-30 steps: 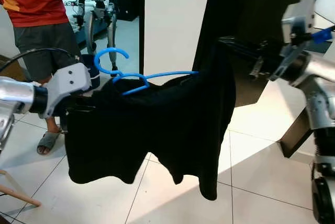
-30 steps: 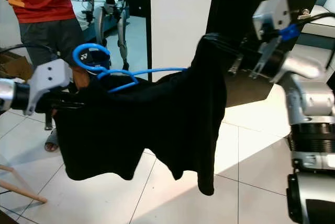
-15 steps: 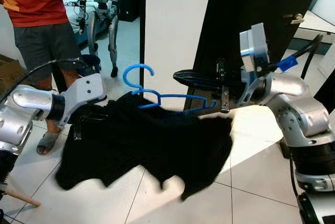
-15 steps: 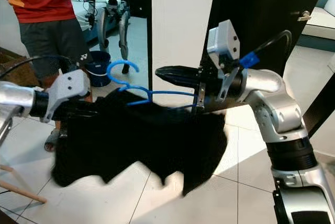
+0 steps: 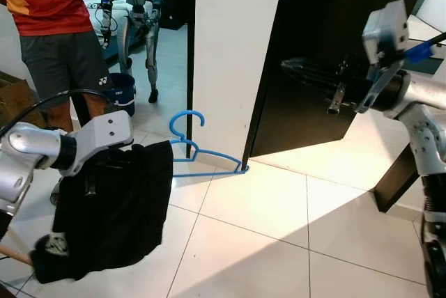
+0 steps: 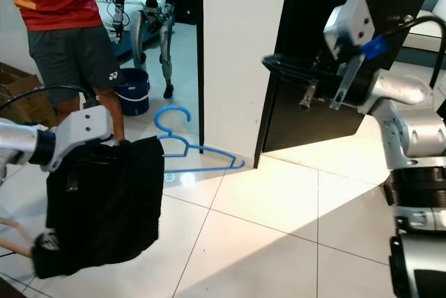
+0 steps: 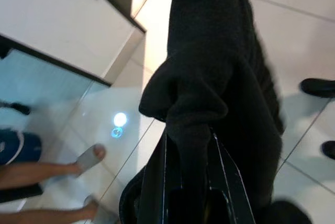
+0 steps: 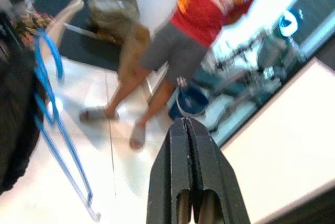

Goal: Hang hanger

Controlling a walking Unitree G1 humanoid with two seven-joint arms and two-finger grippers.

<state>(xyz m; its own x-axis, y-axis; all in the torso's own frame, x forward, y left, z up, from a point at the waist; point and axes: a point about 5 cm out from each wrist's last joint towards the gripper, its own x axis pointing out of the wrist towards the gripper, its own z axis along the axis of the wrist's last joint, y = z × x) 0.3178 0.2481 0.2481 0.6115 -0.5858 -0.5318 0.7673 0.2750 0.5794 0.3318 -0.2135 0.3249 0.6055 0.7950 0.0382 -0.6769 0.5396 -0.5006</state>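
The black garment (image 5: 115, 207) is clenched between the fingers of the left end effector (image 7: 188, 182), a grip made plain in the left wrist view, and hangs low at the robot's left. The blue hanger (image 5: 202, 152) is seen in the head views beside the garment, its far tip near the foot of the white panel (image 5: 230, 54). The right end effector (image 8: 188, 177) is held empty and pressed closed before the dark door (image 5: 334, 47); a person (image 8: 204, 20) in a red shirt is caught by its wrist view.
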